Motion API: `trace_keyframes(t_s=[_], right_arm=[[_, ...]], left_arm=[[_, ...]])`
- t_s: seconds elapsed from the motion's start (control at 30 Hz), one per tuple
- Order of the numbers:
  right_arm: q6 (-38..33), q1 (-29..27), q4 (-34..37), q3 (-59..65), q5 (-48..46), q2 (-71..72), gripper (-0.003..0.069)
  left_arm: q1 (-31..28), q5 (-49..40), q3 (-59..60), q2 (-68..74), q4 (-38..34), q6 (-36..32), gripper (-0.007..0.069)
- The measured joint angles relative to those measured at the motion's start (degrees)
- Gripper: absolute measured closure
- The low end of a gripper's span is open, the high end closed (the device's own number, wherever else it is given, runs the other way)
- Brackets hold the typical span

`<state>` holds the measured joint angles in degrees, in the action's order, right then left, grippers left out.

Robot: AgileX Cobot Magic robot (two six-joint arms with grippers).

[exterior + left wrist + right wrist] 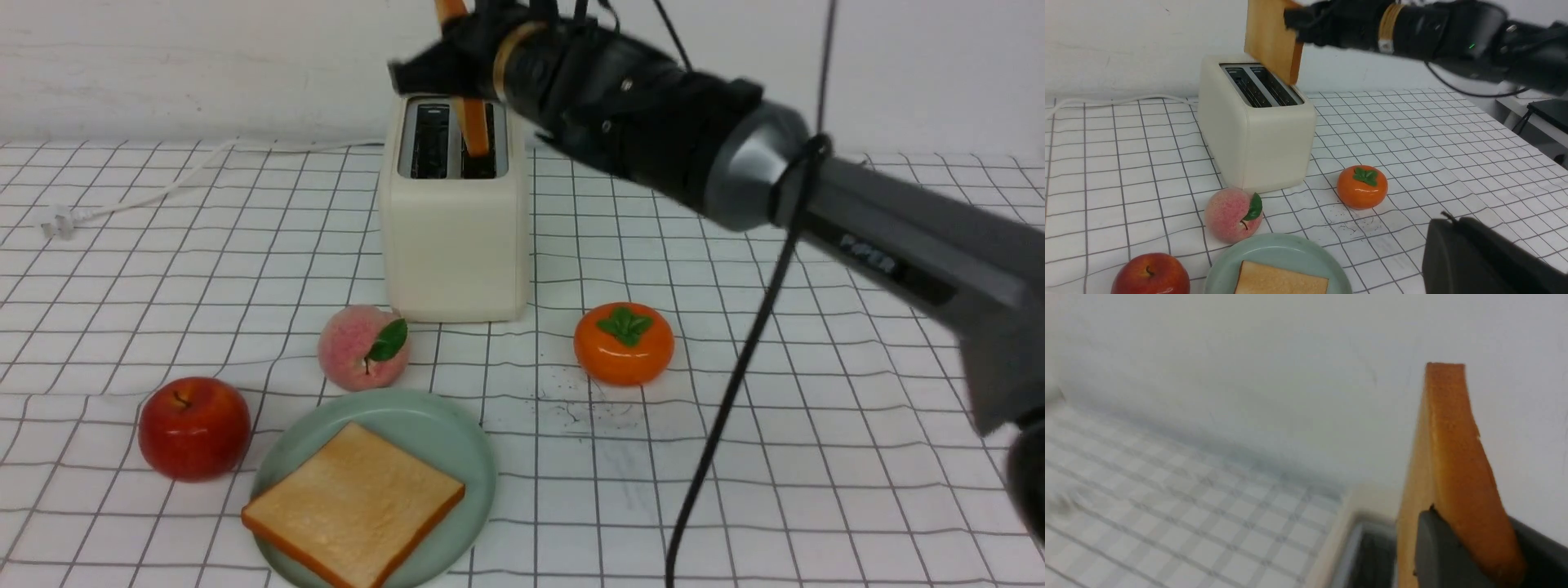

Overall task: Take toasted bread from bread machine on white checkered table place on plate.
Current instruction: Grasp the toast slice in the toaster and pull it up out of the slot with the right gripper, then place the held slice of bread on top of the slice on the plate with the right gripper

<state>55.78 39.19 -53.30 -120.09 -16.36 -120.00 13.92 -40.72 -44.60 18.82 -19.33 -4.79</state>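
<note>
My right gripper point(457, 69) is shut on a slice of toasted bread point(474, 129), holding it upright over the right slot of the cream bread machine point(453, 237). In the left wrist view the slice point(1269, 38) hangs with its lower corner just at the slot. The right wrist view shows dark fingers point(1437, 547) clamping the crust point(1453, 465). A second slice point(355, 502) lies flat on the mint-green plate point(457, 433), near the front of the white checkered table point(816, 408). My left gripper point(1453, 222) is shut and empty, well above the table.
A peach point(363, 347) sits between plate and toaster. A red apple point(193, 427) is left of the plate and an orange persimmon point(624, 343) lies to the toaster's front right. The white cord point(163, 192) trails off to the left. A wall stands close behind the toaster.
</note>
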Motion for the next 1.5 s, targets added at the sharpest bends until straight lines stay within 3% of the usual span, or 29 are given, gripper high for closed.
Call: trace_keyframes(t_s=[0.1,0.2,0.23,0.3,0.33,0.4,0.43,0.47,0.53,0.73,0.87,0.93,1.13,1.23,1.5], right_arm=[[-0.9,2.2,0.4,0.0,-1.5,5.2,0.0537],[-8.1,6.0,3.7,-0.3,-8.2,13.0,0.0537],[-16.7,8.8,10.3,-0.6,-15.3,17.2,0.0537],[-22.8,9.8,15.0,-0.7,-19.8,19.1,0.0537],[-34.7,10.6,24.5,-0.9,-28.8,21.9,0.0537],[-46.8,10.1,38.6,-0.9,-39.5,23.4,0.0537],[-47.8,9.9,39.9,-0.9,-40.6,23.4,0.0537],[-54.6,8.7,49.3,-0.9,-48.4,23.5,0.0537],[-60.1,6.0,59.5,-0.4,-54.9,22.9,0.0537],[-67.1,0.2,78.6,7.5,-54.2,22.7,0.0537],[-74.7,-0.3,89.4,20.2,-44.9,22.5,0.0537],[-82.1,-0.3,99.4,28.8,-37.2,21.5,0.0537],[-95.0,-0.3,117.7,36.1,-29.2,17.3,0.0537],[-98.6,-0.3,123.2,36.4,-27.5,13.9,0.0537],[-100.0,-2.8,127.1,36.5,-24.8,8.4,0.0537]], left_arm=[[0.0,0.0,0.0,0.0,0.0,0.0,0.0638],[0.0,0.0,0.0,0.0,0.0,0.0,0.0638],[0.0,0.0,0.0,0.0,0.0,0.0,0.0638],[0.0,-0.1,0.0,0.0,0.0,0.0,0.0638],[0.0,-0.4,0.0,0.0,0.1,0.0,0.0638],[0.0,-1.1,0.0,0.0,0.2,0.0,0.0638],[0.0,-1.2,0.0,0.0,0.2,0.0,0.0638],[0.0,-1.8,0.0,0.0,0.2,0.0,0.0638],[0.0,-2.1,0.0,0.0,0.2,0.0,0.0638],[0.0,-2.1,0.0,0.0,0.6,0.0,0.0638],[0.0,-2.1,0.0,0.0,0.6,0.0,0.0638],[0.0,-2.1,0.0,0.0,0.7,0.0,0.0638],[0.0,-2.1,0.0,0.0,0.7,0.0,0.0638],[0.0,-2.1,0.0,0.0,0.7,0.0,0.0638],[0.0,-3.0,0.0,0.0,0.7,0.0,0.0638]])
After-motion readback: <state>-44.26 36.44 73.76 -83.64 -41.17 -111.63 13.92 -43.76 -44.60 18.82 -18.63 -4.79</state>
